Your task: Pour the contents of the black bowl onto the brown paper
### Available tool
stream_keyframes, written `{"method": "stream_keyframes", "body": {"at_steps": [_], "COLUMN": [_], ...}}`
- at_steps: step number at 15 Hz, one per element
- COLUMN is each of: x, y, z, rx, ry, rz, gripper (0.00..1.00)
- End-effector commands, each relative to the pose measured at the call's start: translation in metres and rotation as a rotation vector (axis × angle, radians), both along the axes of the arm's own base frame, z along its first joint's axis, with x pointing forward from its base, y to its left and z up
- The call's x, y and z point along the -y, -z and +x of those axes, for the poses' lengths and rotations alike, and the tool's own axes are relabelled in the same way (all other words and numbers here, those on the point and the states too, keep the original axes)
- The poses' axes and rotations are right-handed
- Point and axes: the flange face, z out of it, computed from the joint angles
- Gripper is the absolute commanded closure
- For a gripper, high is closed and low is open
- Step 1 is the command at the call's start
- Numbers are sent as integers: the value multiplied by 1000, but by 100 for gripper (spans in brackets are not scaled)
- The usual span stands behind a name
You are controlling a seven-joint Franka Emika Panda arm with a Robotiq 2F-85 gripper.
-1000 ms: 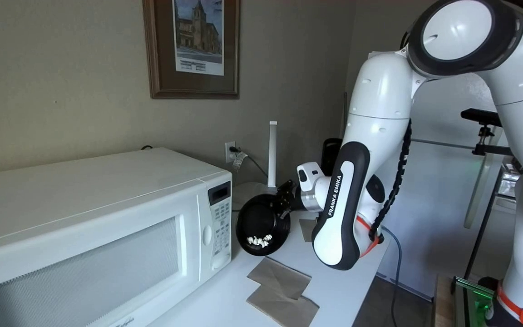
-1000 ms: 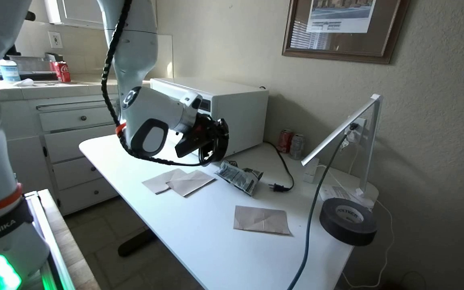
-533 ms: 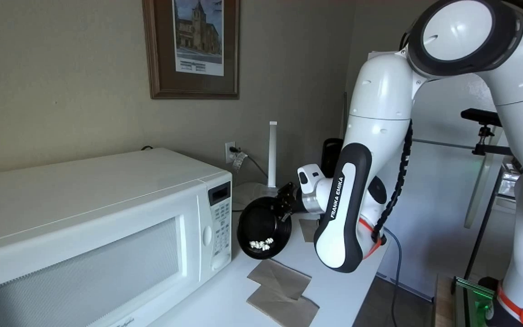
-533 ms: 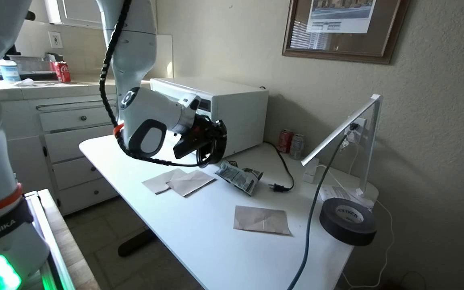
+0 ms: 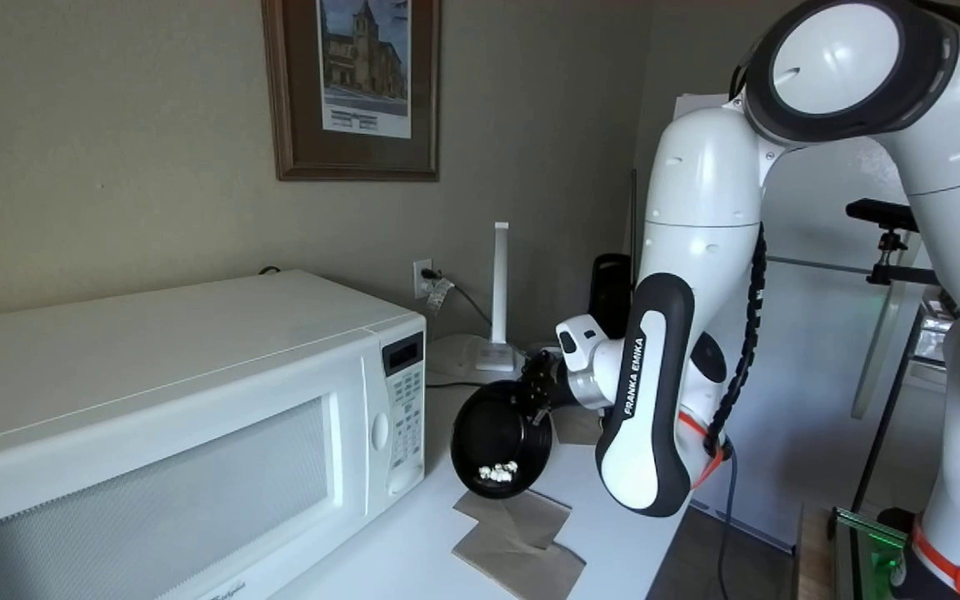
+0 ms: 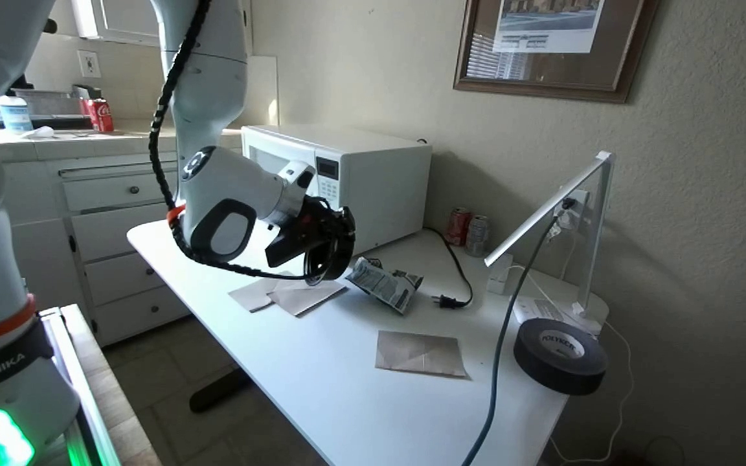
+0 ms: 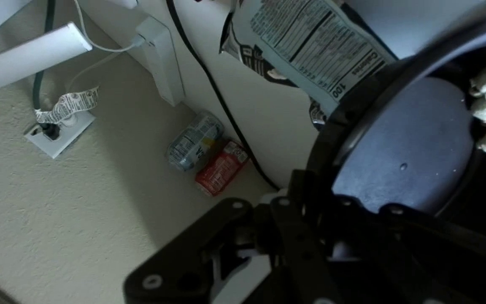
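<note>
— Jaws clamped on the rim of the black bowl (image 5: 492,433); your gripper (image 7: 319,194) holds it tilted above the white table (image 6: 334,362).
— Largest first, then: what hems you in?
— Microwave (image 5: 188,425), looks near. Mind its front face as you shift.
— And the brown paper (image 6: 305,299) below you?
— Two sheets overlap; which one is meant, can't tell. In both exterior views the bowl's lower rim crosses a sheet's edge, so you probably need to move toward the middle before pouring.
— Bowl's height?
— Hard to read. Come low, but don't let the rim drag paper; then roll your wrist slowly.
— Popcorn (image 5: 498,472)?
— Small heap on the bowl's low side. Likely light and quick to scatter, so tip gently and let it slide out together.
</note>
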Motion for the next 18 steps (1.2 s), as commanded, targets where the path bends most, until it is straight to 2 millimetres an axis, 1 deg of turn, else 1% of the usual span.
{"method": "stream_keyframes", "body": {"at_steps": [1,2,4,5,7,8,9,10,11,12,13,14,15,16,17,18], "x": [-3,-3,-5,-5,-6,-4,-3,-4,-5,-3,-3,-6,-5,-7,-10,-10], "y": [-8,-15,-16,-8,-39,-15,-36,-14,-48,-21,-28,-44,-31,-48,-53,-57], "z": [0,9,7,-2,29,6,25,0,34,8,14,27,16,31,31,36], "rx": [28,56,54,26,126,46,169,44,152,61,123,135,94,151,163,178], "ry": [-9,-20,-26,-2,-34,-4,-49,-4,-44,-6,-32,-37,-22,-45,-53,-56], "rz": [-8,-24,-11,18,-35,3,-59,8,-58,-13,-37,-45,-25,-43,-28,-41], "gripper": [98,98,98,98,98,98,98,98,98,98,98,98,98,98,98,98]}}
